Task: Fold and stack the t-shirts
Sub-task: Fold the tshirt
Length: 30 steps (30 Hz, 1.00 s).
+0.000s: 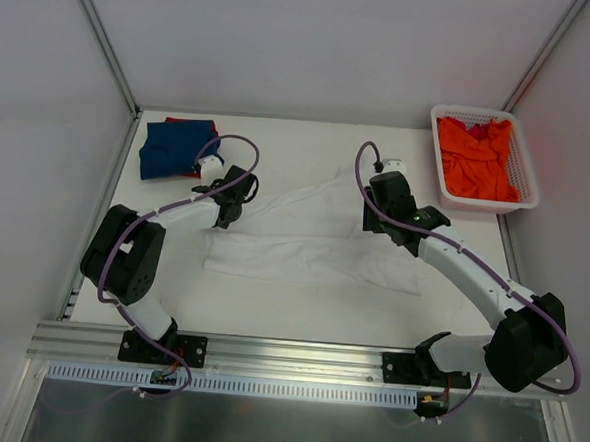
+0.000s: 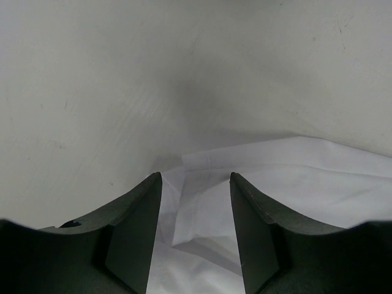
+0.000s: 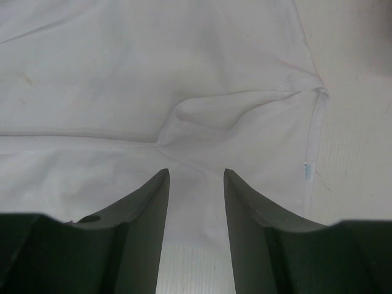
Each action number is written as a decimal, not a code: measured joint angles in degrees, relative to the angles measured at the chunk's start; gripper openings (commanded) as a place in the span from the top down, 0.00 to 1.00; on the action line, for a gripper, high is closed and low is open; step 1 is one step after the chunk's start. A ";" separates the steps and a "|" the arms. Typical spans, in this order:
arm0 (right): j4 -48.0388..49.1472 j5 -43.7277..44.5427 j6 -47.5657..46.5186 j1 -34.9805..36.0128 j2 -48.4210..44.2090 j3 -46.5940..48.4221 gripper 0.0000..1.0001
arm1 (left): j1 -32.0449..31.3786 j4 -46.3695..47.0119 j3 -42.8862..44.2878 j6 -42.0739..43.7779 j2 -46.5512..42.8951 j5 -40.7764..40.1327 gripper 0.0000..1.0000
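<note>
Left gripper (image 2: 196, 179) and right gripper (image 3: 195, 174) gape empty over the creased white t-shirt (image 1: 303, 247) — soft, flat.

- White t-shirt (image 1: 314, 244): thin soft cloth, matt, creased, with stitched hems.
- Dark blue t-shirt (image 1: 172, 149) and orange t-shirt (image 1: 476, 157): matt cloth, rumpled.
- Basket (image 1: 486, 204): white plastic lattice with a slight sheen.
- Table (image 1: 270, 305): smooth matt white surface, finely scuffed.
- Front rail (image 1: 297, 354): bare brushed metal.
- My left gripper (image 2: 196, 184) and my right gripper (image 3: 196, 177): matt black plastic, faintly grainy.
- My cables (image 1: 356, 175): smooth purple sheathing.
</note>
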 measured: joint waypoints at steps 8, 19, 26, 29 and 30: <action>0.00 -0.09 0.24 0.00 -0.07 -0.50 0.56 | 0.37 1.62 -0.61 0.74 0.07 0.09 0.57; 0.39 -1.07 0.44 0.00 -0.07 -1.18 0.57 | 0.37 2.03 -0.61 1.73 0.11 0.09 0.66; 0.46 -1.40 0.48 0.00 -0.07 -1.20 0.57 | 0.37 2.05 -0.61 2.38 0.11 0.11 0.79; 0.46 -1.46 0.57 0.00 -0.07 -1.20 0.57 | 0.37 2.08 -0.59 2.51 0.13 0.11 0.87; 0.48 -1.46 0.66 0.00 -0.07 -1.20 0.57 | 0.37 2.08 -0.59 2.56 0.13 0.11 0.93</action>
